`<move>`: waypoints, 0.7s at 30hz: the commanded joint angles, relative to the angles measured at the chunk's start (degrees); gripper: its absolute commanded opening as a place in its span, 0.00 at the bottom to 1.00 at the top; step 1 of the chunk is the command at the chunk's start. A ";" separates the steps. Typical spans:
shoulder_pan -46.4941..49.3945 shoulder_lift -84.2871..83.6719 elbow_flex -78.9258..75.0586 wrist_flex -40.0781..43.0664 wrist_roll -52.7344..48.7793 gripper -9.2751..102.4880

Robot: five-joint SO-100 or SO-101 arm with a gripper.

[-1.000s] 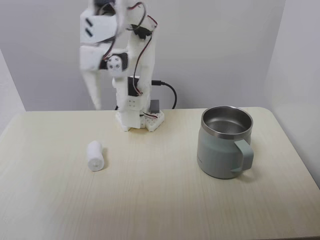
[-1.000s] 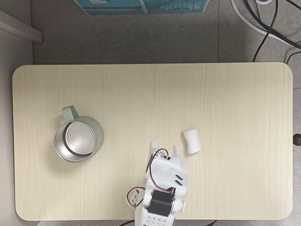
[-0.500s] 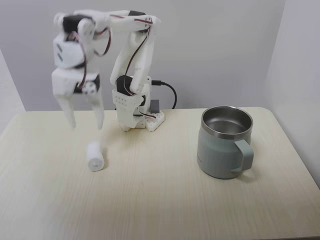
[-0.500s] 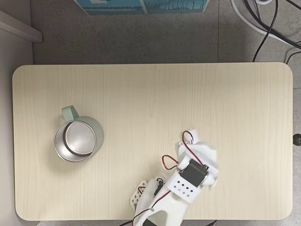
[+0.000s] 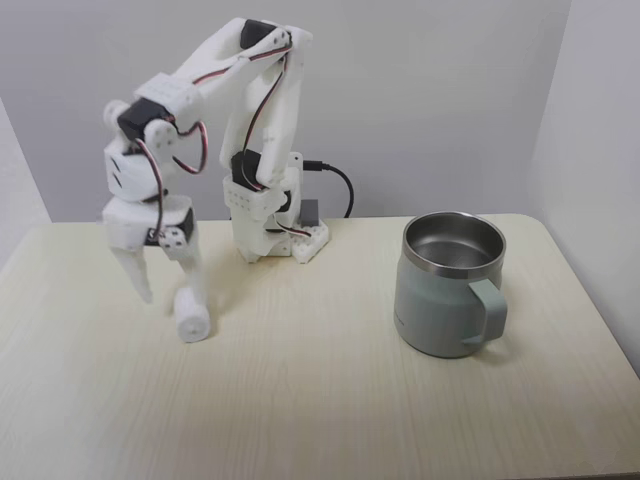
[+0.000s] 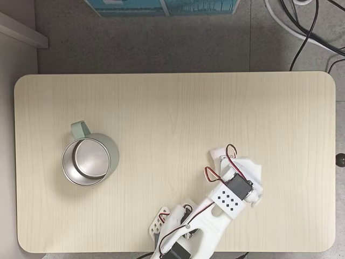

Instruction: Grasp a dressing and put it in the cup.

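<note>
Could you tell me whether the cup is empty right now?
Empty: the cup's bare steel bottom shows, and the dressing lies on the table.

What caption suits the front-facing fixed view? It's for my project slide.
White arm's open gripper lowered beside the gauze roll on the table, grey-green mug waiting empty at right.

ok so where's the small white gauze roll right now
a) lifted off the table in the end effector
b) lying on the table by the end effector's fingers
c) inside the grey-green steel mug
b: the small white gauze roll lies on the table, with the open end effector lowered around it and the grey-green steel mug well apart.
</note>
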 commanded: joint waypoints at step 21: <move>-4.31 4.31 -4.92 -11.87 10.11 0.10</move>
